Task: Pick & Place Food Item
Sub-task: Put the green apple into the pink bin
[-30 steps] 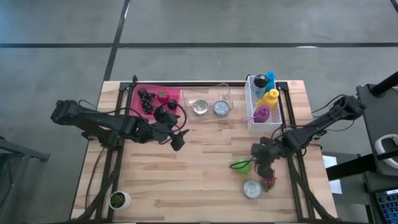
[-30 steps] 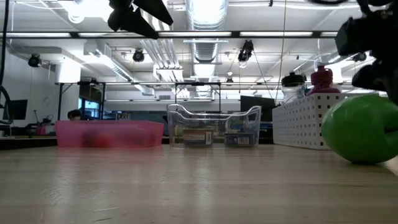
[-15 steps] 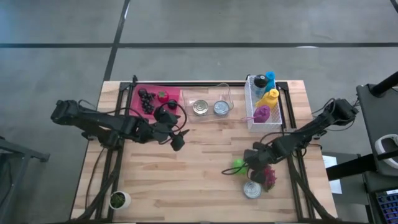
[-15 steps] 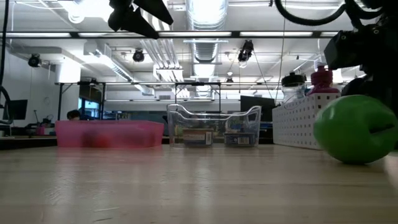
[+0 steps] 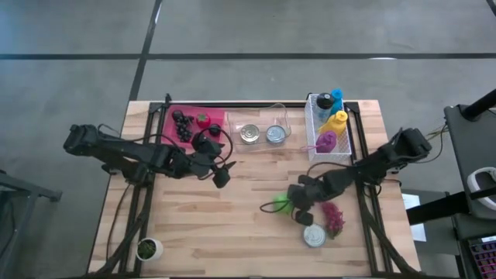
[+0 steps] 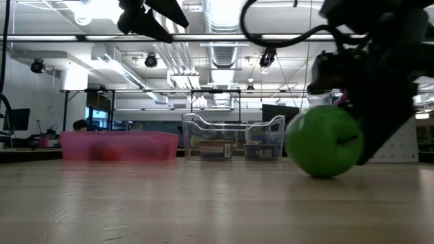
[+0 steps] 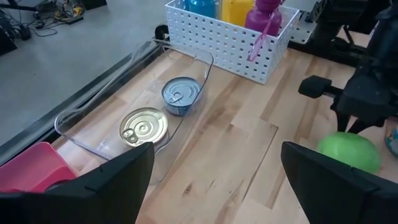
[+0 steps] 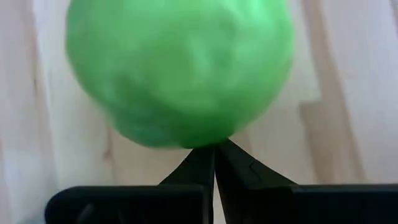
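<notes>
We see the right gripper point(image 5: 293, 203) with fingers pressed together behind the green apple point(image 5: 280, 205), touching it on the bench point(image 5: 232, 225) mid-right, not holding it. Risk: the round apple rolls away from a push, or toward the can point(image 5: 314, 235) just beside. Left gripper point(image 5: 220, 177) hangs spread apart near the clear bin point(image 5: 260, 133).

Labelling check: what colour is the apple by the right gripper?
Green apple; clearest in the low view.
</notes>
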`<action>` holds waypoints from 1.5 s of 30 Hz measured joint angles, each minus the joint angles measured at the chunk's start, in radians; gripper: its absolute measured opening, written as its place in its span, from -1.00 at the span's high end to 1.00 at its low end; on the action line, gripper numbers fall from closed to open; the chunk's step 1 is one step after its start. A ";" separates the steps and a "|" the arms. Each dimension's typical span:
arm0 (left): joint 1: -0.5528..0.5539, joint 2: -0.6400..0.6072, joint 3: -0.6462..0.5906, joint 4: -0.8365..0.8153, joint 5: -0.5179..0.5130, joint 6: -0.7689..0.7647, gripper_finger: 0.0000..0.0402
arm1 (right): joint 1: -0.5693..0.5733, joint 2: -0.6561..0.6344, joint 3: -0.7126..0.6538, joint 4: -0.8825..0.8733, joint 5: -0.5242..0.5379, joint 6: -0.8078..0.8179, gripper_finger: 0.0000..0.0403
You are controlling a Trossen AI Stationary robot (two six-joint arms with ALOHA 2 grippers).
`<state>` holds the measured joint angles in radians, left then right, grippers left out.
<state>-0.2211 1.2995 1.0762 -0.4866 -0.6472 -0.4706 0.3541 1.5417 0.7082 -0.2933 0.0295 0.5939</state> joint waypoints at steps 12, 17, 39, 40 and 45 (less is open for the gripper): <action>0.000 0.000 -0.001 -0.003 0.000 0.003 -0.77 | -0.095 0.163 0.143 0.075 -0.001 -0.199 0.96; 0.000 0.000 -0.002 -0.003 0.000 0.003 -0.74 | -0.097 0.220 0.239 0.078 -0.003 -0.248 0.96; 0.000 0.000 -0.002 -0.003 0.000 0.026 -0.73 | -0.097 0.260 0.380 0.034 0.031 -0.337 0.96; 0.000 0.000 -0.002 -0.003 0.000 0.026 -0.73 | -0.094 0.250 0.383 0.016 0.031 -0.337 0.96; 0.000 0.000 -0.002 -0.003 0.000 0.026 -0.76 | -0.048 0.191 0.405 0.022 0.028 -0.390 0.96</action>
<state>-0.2211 1.2995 1.0739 -0.4898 -0.6476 -0.4442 0.3061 1.7325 1.1132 -0.2714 0.0577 0.2039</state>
